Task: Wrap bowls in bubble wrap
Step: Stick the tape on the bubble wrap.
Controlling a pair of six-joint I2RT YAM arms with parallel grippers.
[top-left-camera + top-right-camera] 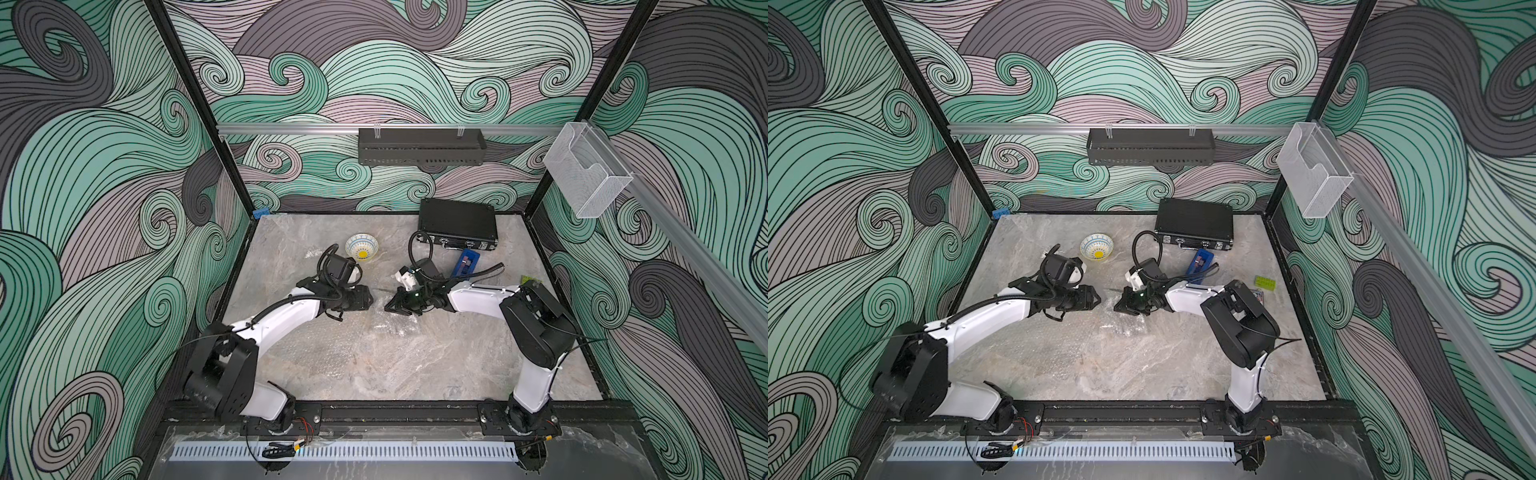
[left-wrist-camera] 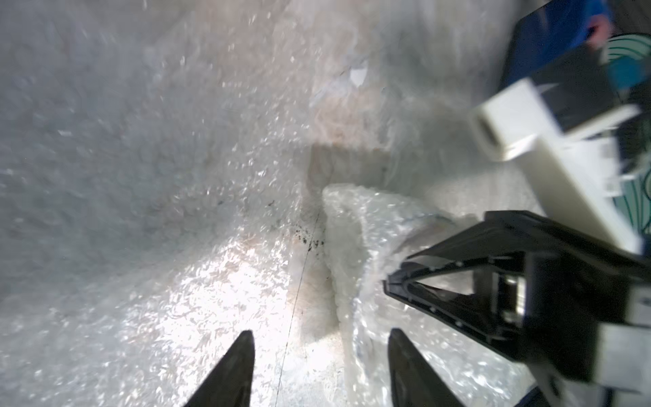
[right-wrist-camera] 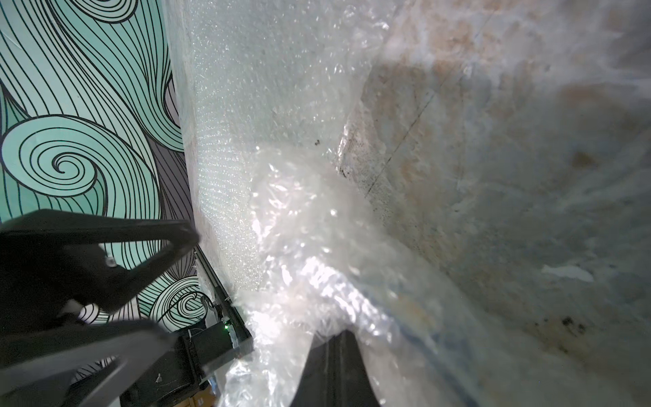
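Table (image 1: 478,365): grey marbled top inside the swirl-patterned walls, with both arms reaching over its middle.

Bubble wrap (image 1: 390,328): a clear sheet lying flat on the table between the arms and towards the front edge. One part is bunched and lifted off the surface at the right gripper. The left wrist view shows this raised fold (image 2: 355,225) standing up from the flat sheet.

Left gripper (image 1: 369,300): low over the wrap near the table's middle, pointing at the right gripper. In the left wrist view its two fingers (image 2: 243,366) stand well apart, with only the sheet and table showing between them.

Right gripper (image 1: 389,308): facing the left one, just beside it. In the right wrist view the fingers (image 3: 334,366) are pressed together and crumpled wrap is gathered at their tips, so they pinch the bubble wrap.

Black case (image 1: 457,222): closed, lying at the back right of the table.

Bowl (image 1: 361,247): pale with a teal-patterned rim and a yellow centre, upright and unwrapped, behind the left gripper and apart from the sheet.

Blue box (image 1: 467,262): just in front of the case.

Green brick (image 1: 1264,282): near the right edge.
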